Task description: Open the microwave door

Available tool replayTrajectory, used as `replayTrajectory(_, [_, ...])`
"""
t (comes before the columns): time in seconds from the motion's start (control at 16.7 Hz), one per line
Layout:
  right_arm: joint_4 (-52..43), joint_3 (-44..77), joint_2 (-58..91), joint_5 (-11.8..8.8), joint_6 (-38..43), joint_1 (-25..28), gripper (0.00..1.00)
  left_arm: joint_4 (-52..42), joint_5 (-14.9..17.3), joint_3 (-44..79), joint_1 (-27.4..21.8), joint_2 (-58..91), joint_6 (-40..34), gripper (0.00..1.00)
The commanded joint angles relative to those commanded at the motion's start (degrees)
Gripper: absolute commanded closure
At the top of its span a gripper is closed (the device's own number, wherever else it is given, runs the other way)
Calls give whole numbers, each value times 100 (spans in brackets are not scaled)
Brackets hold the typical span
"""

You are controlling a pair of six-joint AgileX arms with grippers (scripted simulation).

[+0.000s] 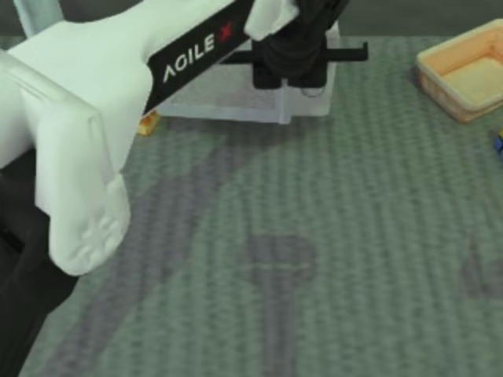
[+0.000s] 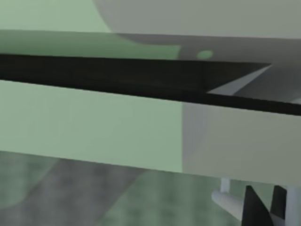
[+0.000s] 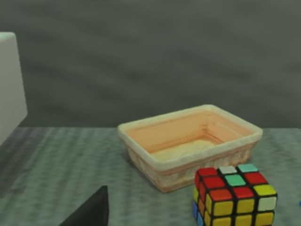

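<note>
Only one microwave (image 1: 236, 102), one basket (image 1: 464, 71), one cube (image 3: 233, 195).

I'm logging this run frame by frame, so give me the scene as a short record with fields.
scene: green woven table, seen from above and from both wrists
microwave: white box at the far edge, mostly hidden under the left arm
microwave door: its glassy pane appears swung out over the table
left end effector: black, at the door's outer edge; fingertips visible in the left wrist view
right arm: not in the top view; its camera faces the basket
basket: tan, empty, far right
cube: colourful puzzle cube in front of the basket
</note>
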Motion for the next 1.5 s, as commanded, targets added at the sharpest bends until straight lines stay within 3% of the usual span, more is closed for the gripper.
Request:
replayTrajectory(1.14, [0, 0, 0, 0, 0, 0, 0, 24, 17, -18, -50, 19, -1, 100])
replayTrajectory(1.5, [0, 0, 0, 0, 0, 0, 0, 591, 157, -1101, 7, -604, 412, 100])
